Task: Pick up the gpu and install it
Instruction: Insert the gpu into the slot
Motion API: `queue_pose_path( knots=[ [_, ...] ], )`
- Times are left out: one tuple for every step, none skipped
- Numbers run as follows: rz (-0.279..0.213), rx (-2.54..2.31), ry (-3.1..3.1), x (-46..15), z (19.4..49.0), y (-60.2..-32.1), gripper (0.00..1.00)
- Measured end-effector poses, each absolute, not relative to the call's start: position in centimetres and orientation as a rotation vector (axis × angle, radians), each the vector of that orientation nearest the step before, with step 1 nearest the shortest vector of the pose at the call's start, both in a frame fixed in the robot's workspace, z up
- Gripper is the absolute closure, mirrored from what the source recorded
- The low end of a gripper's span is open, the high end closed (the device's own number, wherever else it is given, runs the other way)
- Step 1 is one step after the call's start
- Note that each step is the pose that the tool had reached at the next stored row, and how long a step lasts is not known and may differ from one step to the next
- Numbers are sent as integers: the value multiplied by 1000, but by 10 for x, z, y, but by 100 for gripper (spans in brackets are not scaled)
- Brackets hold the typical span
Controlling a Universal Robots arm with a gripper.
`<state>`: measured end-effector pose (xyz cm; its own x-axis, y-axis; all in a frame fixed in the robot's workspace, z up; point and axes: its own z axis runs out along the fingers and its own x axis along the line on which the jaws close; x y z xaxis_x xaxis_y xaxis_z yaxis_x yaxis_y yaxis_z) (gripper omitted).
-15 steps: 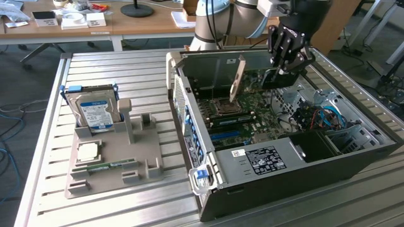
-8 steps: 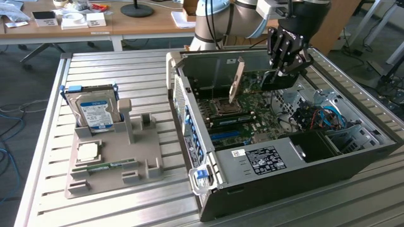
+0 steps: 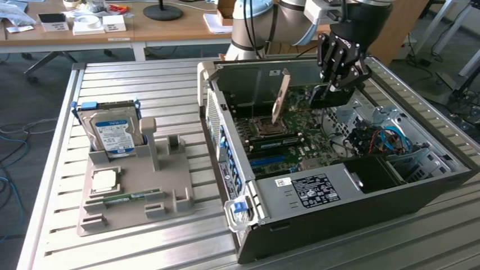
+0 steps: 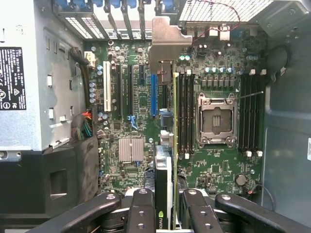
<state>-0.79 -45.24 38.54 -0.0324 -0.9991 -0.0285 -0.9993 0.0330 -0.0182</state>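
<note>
Fingers [image 4: 141, 208] pinch the gpu [image 4: 165, 179], edge-down above the motherboard [image 4: 218, 170].
Any tilt in this narrow grip could snag its bracket [image 4: 167, 39] on the case [image 3: 330, 225] or jam the contacts crooked.

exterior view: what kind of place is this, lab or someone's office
Probably a robotics lab or workshop: an open computer case sits on a slotted metal table, the gripper holds the gpu over its motherboard, and cluttered wooden desks stand behind.

gpu [image 4: 164, 167] in hand [image 4: 165, 201], over motherboard [image 4: 218, 170]
</note>
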Motion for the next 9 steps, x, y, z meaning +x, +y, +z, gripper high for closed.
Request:
queue_pose_path(
  knots=[
    [10, -2162, 2234, -8, 384, -452, 73],
    [10, -2162, 2234, -8, 384, -452, 73],
    [10, -2162, 2234, -8, 383, -452, 73],
    [10, -2162, 2234, -8, 382, -452, 73],
    [10, -2162, 2234, -8, 382, -452, 73],
    [10, -2162, 2234, -8, 382, -452, 73],
    [10, -2162, 2234, -8, 382, -452, 73],
    [10, -2162, 2234, -8, 382, -452, 73],
    [10, -2162, 2234, -8, 382, -452, 73]
  ],
)
